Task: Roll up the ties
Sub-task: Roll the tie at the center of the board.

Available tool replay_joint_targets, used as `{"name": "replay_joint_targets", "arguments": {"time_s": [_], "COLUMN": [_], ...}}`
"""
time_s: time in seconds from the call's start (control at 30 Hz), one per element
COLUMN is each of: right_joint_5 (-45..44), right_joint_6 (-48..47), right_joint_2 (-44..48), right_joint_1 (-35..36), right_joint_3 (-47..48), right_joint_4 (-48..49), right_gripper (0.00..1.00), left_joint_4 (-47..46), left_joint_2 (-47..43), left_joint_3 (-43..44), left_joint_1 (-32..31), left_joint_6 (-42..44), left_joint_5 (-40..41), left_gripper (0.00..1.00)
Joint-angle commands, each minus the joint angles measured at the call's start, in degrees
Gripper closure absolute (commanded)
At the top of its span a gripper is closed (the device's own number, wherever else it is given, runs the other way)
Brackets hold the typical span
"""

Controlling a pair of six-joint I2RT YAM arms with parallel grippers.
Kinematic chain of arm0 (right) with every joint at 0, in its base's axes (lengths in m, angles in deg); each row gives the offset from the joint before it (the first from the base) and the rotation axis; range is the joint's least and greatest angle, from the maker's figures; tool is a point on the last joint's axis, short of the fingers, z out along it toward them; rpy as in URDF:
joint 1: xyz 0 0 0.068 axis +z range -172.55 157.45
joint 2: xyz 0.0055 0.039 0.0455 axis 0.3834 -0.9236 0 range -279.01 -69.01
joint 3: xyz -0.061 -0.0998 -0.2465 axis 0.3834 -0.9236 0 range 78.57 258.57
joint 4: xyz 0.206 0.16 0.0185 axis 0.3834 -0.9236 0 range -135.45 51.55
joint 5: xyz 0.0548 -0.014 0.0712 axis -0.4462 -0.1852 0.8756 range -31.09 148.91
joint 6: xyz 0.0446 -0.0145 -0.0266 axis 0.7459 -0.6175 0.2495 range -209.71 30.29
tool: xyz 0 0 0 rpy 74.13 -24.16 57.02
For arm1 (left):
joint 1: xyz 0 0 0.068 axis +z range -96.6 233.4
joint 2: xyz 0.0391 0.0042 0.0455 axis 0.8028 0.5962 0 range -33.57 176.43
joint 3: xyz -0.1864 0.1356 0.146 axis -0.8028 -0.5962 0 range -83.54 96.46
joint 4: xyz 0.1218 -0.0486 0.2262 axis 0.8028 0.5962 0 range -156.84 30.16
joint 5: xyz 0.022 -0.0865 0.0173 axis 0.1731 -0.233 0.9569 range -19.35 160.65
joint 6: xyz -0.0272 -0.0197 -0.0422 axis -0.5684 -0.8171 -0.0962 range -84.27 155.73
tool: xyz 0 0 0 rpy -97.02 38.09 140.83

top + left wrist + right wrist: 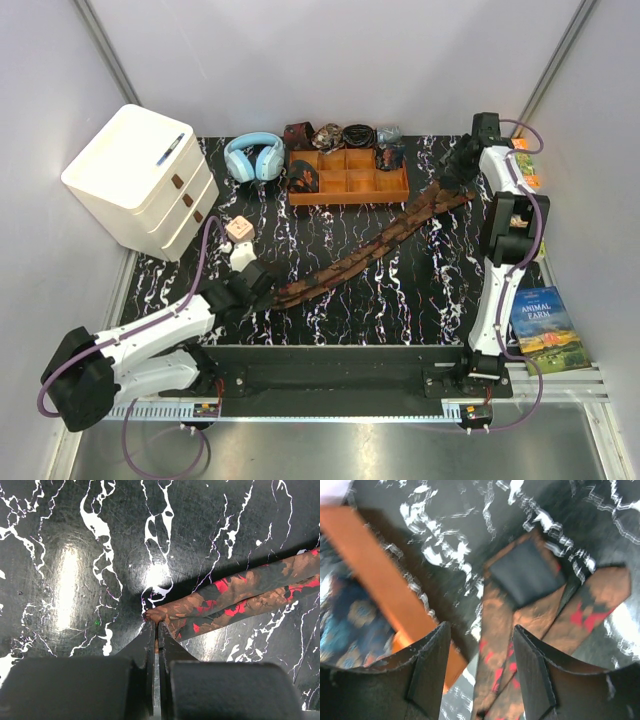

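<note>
Tie [370,250] lies stretched diagonally, left gripper [155,626] pinching its near end.

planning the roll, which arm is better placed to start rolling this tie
Left, probably: the left gripper is shut on the near end of the tie, ready to start rolling. The right gripper stands open over the far end beside the tray, gripping nothing.

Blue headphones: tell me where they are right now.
In the top view, the blue headphones lie far left on the table, between the white drawer unit and the orange wooden tray.
</note>
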Motion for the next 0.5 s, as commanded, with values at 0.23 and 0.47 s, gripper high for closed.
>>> {"name": "replay_joint_targets", "arguments": {"time_s": [0.23, 0.47], "right_joint_5": [-3.85, -6.5], "right_joint_6": [-3.57, -5.07], "right_joint_2": [-13.53, -15.2], "right_joint_1": [-2.59, -2.59], "right_joint_3": [18.91, 19.8], "right_joint_4": [-10.39, -10.4], "right_gripper": [0.41, 0.45], "left_joint_4": [-1.45, -1.36], "left_joint_2": [0.28, -0.16], "left_joint_3": [-0.31, -0.31], "left_joint_1": [0.21, 0.21], "left_joint_6": [0.42, 0.25], "left_joint_5": [-1.57, -2.46], "left_gripper": [1.0, 1.0]}}
